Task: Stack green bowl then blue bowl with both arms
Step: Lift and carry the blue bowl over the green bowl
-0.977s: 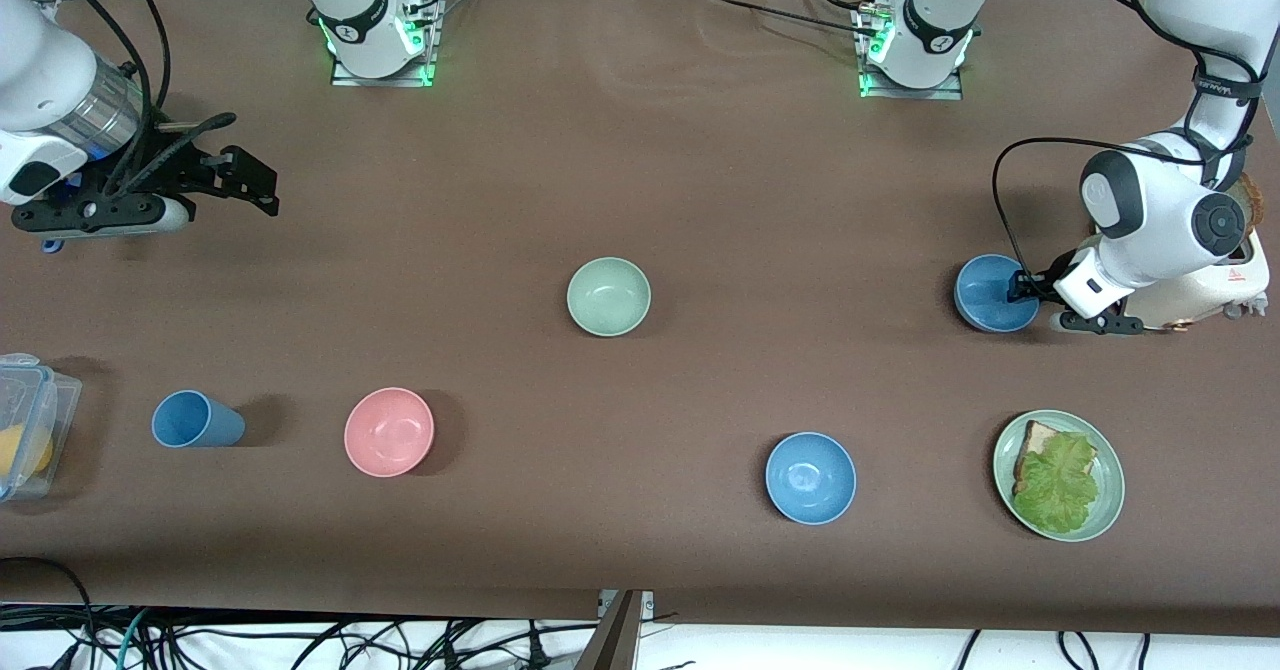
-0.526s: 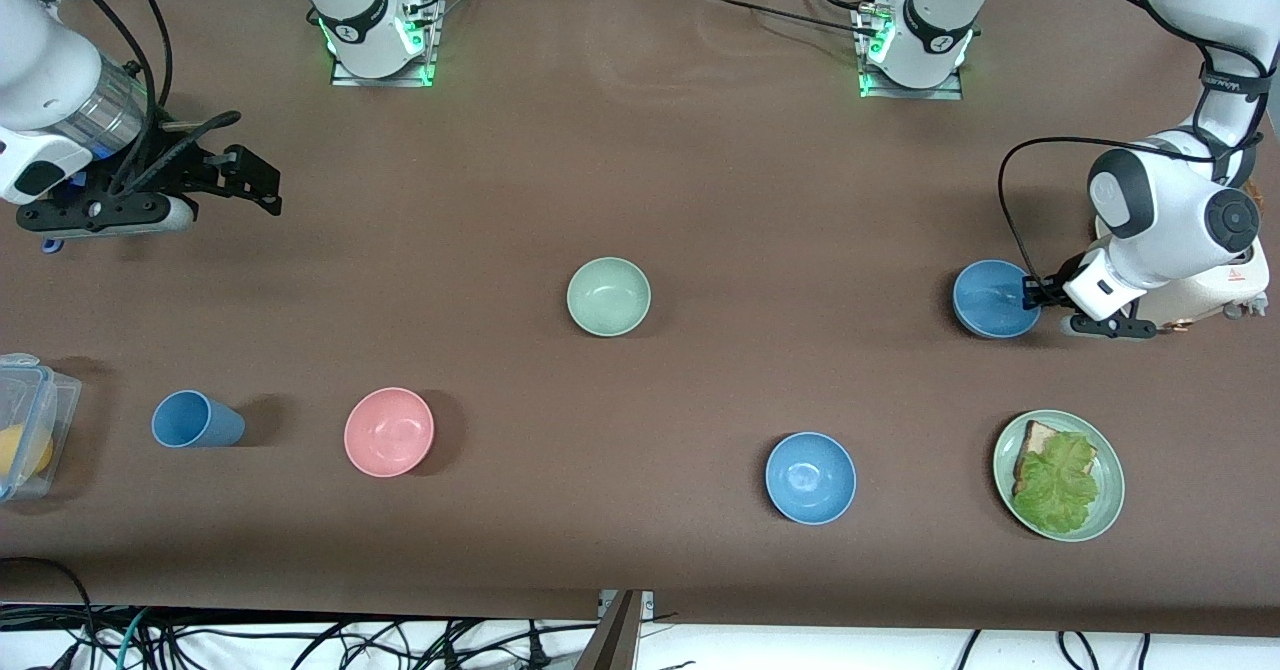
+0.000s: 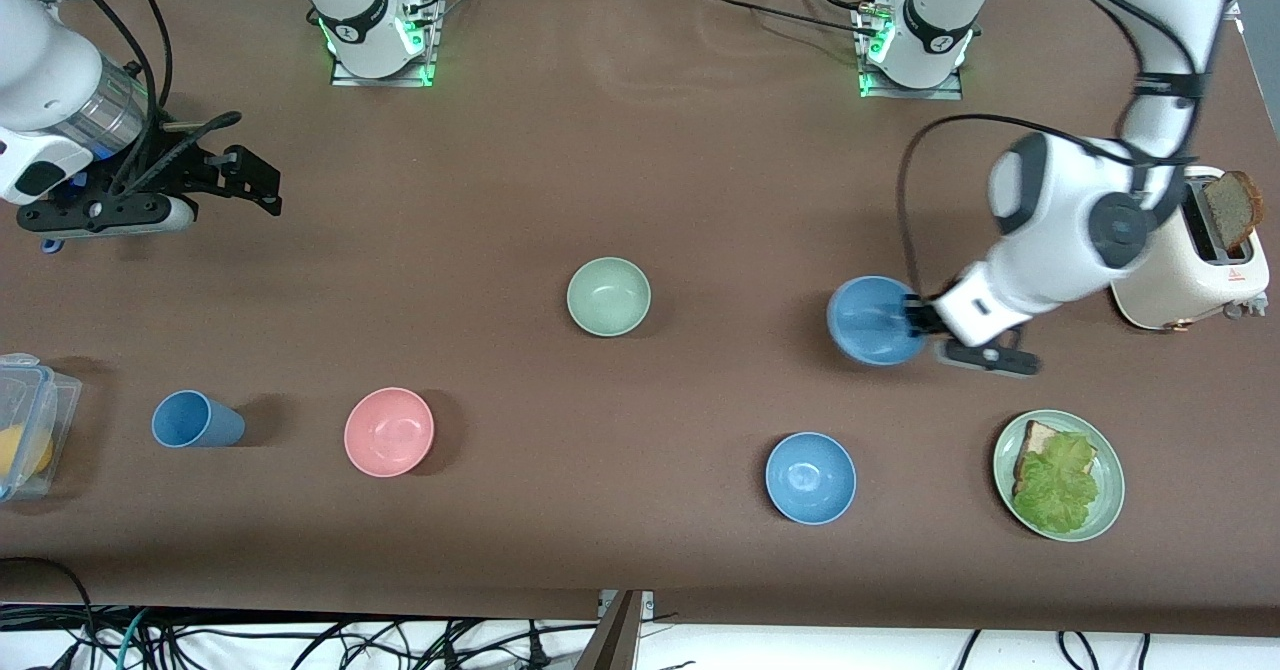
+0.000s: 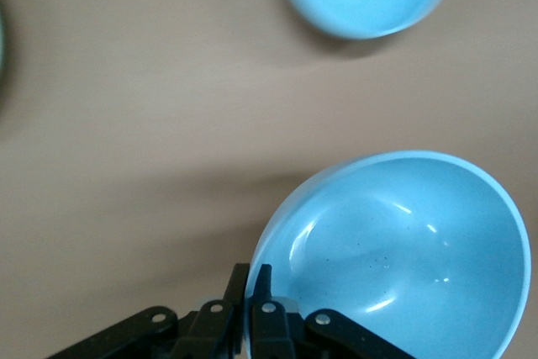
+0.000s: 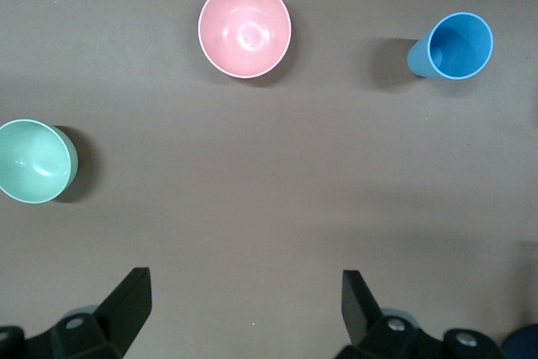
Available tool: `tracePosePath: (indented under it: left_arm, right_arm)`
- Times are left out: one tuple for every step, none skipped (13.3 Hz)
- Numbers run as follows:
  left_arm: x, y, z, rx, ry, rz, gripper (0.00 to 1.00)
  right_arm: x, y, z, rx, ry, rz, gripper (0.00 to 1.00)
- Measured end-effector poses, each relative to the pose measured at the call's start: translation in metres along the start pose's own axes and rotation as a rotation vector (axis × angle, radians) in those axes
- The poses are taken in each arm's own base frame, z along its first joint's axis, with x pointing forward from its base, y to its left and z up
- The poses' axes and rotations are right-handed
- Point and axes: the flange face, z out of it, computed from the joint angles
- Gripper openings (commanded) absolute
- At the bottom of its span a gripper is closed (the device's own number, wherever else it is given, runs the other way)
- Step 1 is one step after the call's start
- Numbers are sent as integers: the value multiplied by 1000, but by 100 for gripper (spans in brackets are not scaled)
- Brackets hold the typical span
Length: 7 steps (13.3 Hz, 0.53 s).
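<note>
— Brown cloth over the whole table point(image 3: 640, 170), matte and flat. What changed?

— The left gripper point(image 3: 918, 317) was low beside the toaster point(image 3: 1185, 270) a second ago, closing on the blue bowl point(image 3: 876, 320). Now it is clenched on that bowl's rim, lifted and carried toward the green bowl point(image 3: 608, 296).

— So the stacking has begun?

— I'd judge so: the green bowl sits untouched, well apart from the left gripper, near the middle of the table, ready as a base.

— Materials?

— Smooth, glossy, round bowl in the grip, thin rim between the fingers point(image 4: 252, 292); a second blue bowl point(image 3: 810, 477) rests on the table clear of the wrist.

— The other arm?

— The right gripper point(image 3: 225, 182) waits, jaws spread, over bare cloth.
</note>
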Motion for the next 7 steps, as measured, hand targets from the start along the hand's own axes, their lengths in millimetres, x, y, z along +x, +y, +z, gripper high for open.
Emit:
tracePosePath:
  left_arm:
    - [1, 50, 3, -6, 5, -22, 0]
    - [0, 95, 9, -13, 4, -44, 0]
    - [-4, 136, 22, -16, -6, -71, 0]
    - [-9, 171, 37, -17, -18, -99, 0]
    - [-12, 202, 52, -17, -28, -128, 0]
    - [-13, 225, 66, -18, -34, -156, 0]
    - [-12, 241, 78, -17, -38, -181, 0]
  right_arm:
    - [0, 0, 0, 0, 0, 0, 100]
    - [0, 0, 0, 0, -1, 0, 100]
    - [0, 0, 0, 0, -1, 0, 100]
    - [0, 0, 0, 0, -1, 0, 100]
    - [0, 0, 0, 0, -1, 0, 100]
    - [0, 0, 0, 0, -1, 1, 100]
    - [0, 0, 0, 0, -2, 1, 100]
